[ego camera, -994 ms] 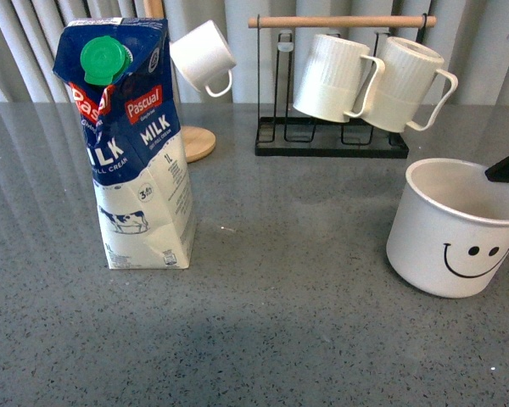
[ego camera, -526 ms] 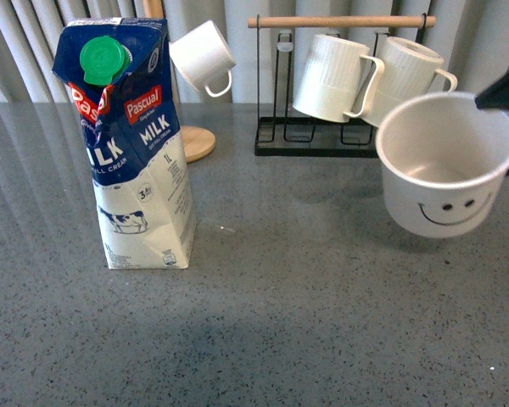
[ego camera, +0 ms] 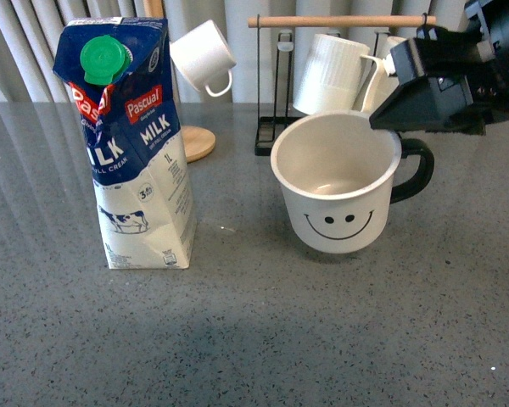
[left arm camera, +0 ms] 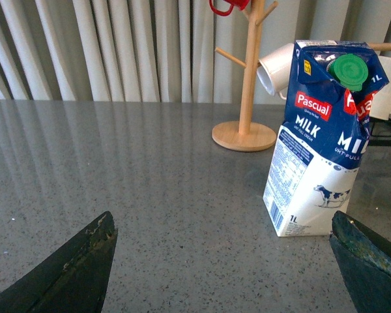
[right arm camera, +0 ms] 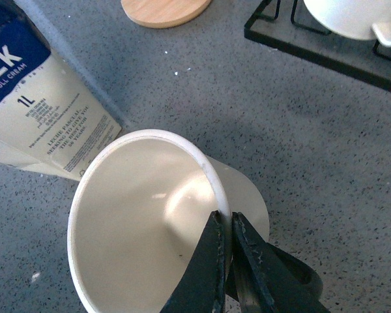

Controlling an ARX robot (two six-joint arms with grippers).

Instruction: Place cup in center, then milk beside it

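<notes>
While right gripper (right arm camera: 227, 227) pinches cup (ego camera: 335, 191) rim, milk (ego camera: 136, 144) stands left, rack (ego camera: 339, 21) behind.

Black rack (ego camera: 339, 21) at rear of grey table (ego camera: 322, 339), two ribbed white mugs (ego camera: 327, 76) hanging. Left of the rack: wooden mug tree (ego camera: 197, 142) holding small white cup (ego camera: 202, 55).

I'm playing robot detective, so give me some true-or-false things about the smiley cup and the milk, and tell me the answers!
The right claw pinches the rim of the smiley cup. True.
The milk carton lies on its side. False: it stands upright.
The cup's handle is black. True.
The left claw holds the milk. False: it is open, apart from the carton.
The carton's cap is red. False: it is green.
</notes>
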